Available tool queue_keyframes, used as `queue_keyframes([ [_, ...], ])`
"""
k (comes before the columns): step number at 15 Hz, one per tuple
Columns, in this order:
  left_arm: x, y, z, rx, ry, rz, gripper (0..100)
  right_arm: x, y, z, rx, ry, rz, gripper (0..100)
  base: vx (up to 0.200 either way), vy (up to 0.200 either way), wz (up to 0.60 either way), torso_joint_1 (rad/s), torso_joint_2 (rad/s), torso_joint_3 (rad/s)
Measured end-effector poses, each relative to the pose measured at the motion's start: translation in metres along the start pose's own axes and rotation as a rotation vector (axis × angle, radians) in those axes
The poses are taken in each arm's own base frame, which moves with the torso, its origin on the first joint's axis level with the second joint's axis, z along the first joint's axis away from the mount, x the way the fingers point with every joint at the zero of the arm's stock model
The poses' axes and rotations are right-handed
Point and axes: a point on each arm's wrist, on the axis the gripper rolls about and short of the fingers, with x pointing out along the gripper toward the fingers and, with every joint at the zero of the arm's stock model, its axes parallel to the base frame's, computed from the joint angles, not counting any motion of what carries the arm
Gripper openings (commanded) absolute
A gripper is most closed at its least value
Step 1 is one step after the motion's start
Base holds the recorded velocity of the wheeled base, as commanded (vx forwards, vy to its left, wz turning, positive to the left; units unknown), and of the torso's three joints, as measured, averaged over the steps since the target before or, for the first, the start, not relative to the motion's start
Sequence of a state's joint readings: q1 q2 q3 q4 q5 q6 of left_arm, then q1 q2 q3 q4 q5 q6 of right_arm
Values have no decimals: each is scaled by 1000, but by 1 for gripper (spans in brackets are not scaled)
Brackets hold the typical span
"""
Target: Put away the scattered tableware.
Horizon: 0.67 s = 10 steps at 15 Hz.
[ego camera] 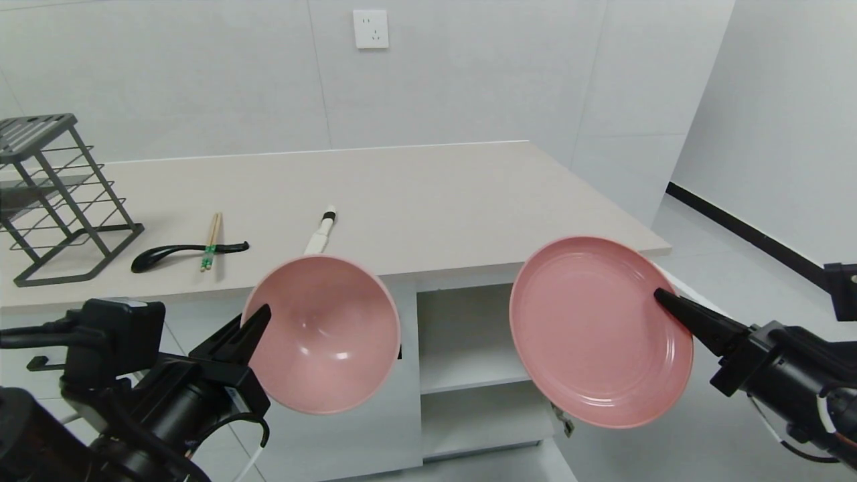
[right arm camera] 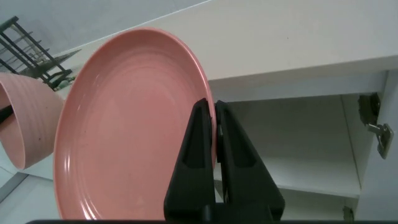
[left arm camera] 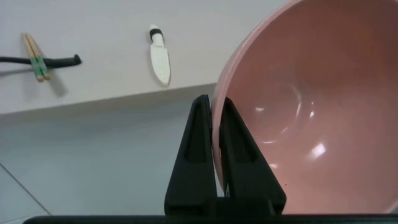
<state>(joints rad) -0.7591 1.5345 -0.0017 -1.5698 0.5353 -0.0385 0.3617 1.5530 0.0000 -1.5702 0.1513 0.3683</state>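
Note:
My left gripper (ego camera: 258, 314) is shut on the rim of a pink bowl (ego camera: 328, 338), held on edge in front of the counter; the left wrist view shows its fingers (left arm camera: 205, 134) pinching the bowl (left arm camera: 311, 106). My right gripper (ego camera: 659, 294) is shut on the rim of a pink plate (ego camera: 592, 328), also held upright; the right wrist view shows the plate (right arm camera: 124, 118) with the bowl (right arm camera: 25, 118) beyond it. On the counter (ego camera: 428, 194) lie a black spoon (ego camera: 181, 253), wooden chopsticks (ego camera: 211, 241) across it, and a white knife (ego camera: 321, 233).
A black wire dish rack (ego camera: 50, 194) stands at the counter's left end. Below the counter an open white cabinet (ego camera: 469, 361) shows two shelves; its hinge (right arm camera: 375, 124) is on the side wall. Bare floor lies to the right.

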Motion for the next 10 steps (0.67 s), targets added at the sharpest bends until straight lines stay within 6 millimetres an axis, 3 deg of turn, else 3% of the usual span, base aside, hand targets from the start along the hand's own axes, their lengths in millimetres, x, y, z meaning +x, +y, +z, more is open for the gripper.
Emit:
queue_keyframes([
  [10, -6, -6, -5, 55, 54, -30, 0, 0, 0, 0, 0, 0, -1, 0, 0, 0, 0, -247, 438, 186],
])
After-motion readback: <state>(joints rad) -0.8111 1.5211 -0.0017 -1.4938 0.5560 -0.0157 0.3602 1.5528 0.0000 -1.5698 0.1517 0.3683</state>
